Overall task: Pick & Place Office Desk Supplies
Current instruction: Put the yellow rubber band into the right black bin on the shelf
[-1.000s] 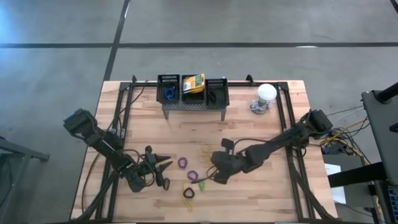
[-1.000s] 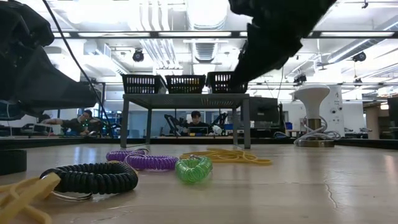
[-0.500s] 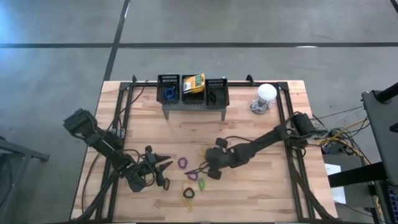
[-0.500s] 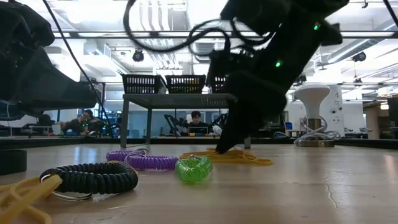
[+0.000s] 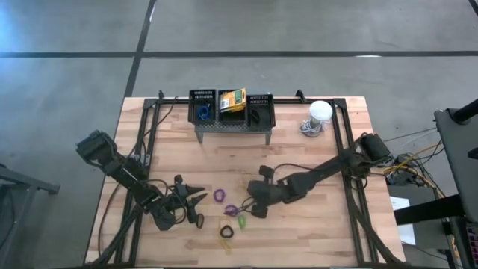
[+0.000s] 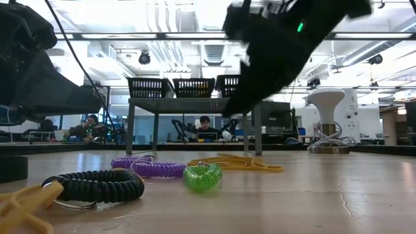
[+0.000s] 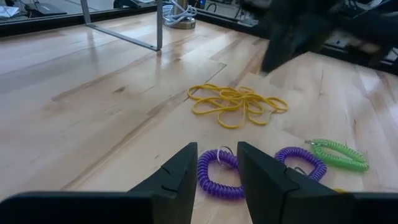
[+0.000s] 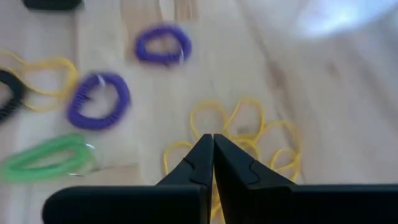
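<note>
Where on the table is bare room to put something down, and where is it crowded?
Bare wood lies between the grey stand and the yellow bands, and along the right side below the white dome. It is crowded at the front middle: the purple loops, green loop, black loop and both grippers, left and right.

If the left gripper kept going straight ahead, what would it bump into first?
Probably the purple loop lying right in front of the left gripper; the yellow bands lie farther along.

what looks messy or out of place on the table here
The yellow bands lie in a tangled heap on the bare wood, and the purple, green and black loops are scattered loose nearby, not in the baskets.
</note>
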Available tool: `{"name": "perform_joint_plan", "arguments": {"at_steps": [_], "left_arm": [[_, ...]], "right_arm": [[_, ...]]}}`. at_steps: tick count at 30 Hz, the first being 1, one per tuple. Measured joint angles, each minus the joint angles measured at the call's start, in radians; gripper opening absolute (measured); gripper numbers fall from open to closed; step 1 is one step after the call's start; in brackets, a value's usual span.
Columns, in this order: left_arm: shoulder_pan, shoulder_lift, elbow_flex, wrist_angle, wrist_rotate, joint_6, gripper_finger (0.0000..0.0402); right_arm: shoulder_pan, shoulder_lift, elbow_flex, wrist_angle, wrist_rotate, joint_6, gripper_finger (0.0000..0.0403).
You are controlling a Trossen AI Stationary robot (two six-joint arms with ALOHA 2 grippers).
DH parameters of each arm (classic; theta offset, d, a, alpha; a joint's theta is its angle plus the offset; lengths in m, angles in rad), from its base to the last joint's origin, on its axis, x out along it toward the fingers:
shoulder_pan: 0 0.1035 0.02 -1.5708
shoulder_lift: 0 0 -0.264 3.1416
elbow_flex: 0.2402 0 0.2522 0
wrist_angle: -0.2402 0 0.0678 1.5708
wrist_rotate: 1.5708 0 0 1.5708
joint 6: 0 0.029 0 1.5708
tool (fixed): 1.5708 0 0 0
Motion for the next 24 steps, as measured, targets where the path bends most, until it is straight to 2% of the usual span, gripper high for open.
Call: {"name": "perform_joint_plan", "arguments": {"at_steps": [3, 7, 11, 15, 20, 24], "left_arm": [[0.000, 0.000, 0.000, -0.004, 0.000, -0.001, 0.0118], [0.000, 0.000, 0.000, -0.003, 0.001, -0.001, 0.0118], [0.000, 0.000, 0.000, -0.003, 0.001, -0.003, 0.0118], [0.000, 0.000, 0.000, -0.005, 0.001, -0.018, 0.0118], [0.000, 0.000, 0.000, -0.008, 0.001, -0.019, 0.0118], [0.000, 0.000, 0.000, -0.011, 0.001, -0.019, 0.0118]], "right_arm": [[0.038, -0.055, -0.001, 0.001, 0.085, -0.027, 0.0008], [0.049, -0.083, -0.009, 0.002, 0.100, -0.001, 0.0009], [0.024, -0.044, -0.013, 0.000, 0.050, 0.077, 0.0023], [-0.025, 0.033, -0.011, 0.001, -0.024, 0.143, 0.0058], [-0.075, 0.108, 0.001, 0.000, -0.056, 0.137, 0.0104], [-0.083, 0.141, 0.026, 0.001, -0.063, 0.094, 0.0107]]}}
